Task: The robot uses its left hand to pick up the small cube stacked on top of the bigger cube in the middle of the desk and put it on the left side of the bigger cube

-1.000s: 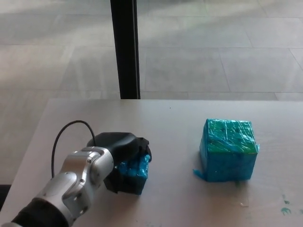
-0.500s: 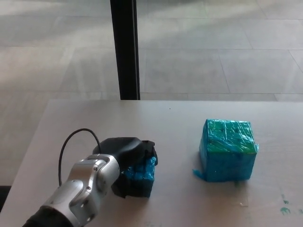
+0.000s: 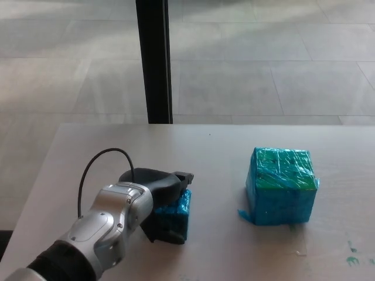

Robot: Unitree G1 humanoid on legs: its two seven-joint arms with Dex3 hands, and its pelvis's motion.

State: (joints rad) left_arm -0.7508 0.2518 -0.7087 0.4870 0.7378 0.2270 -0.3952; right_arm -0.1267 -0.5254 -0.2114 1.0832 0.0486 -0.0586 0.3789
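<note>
The bigger cube (image 3: 282, 185), wrapped in blue-green film, stands on the desk (image 3: 217, 152) at the right of the middle. To its left lies the small blue cube (image 3: 174, 212), resting low on the desk. My left hand (image 3: 159, 202) is wrapped around it, with black fingers at the top and near side of the cube. Much of the small cube is hidden behind the hand. A clear gap of desk separates the two cubes. My right hand does not show.
A black vertical post (image 3: 153, 58) rises behind the desk's far edge. A black cable (image 3: 96, 163) loops over my silver left forearm (image 3: 99, 234). Small green marks (image 3: 353, 257) dot the desk at the front right.
My left hand has moved right and slightly forward with the small cube, nearer the bigger cube. The fingers have loosened a little on top. The bigger cube has stayed put.
</note>
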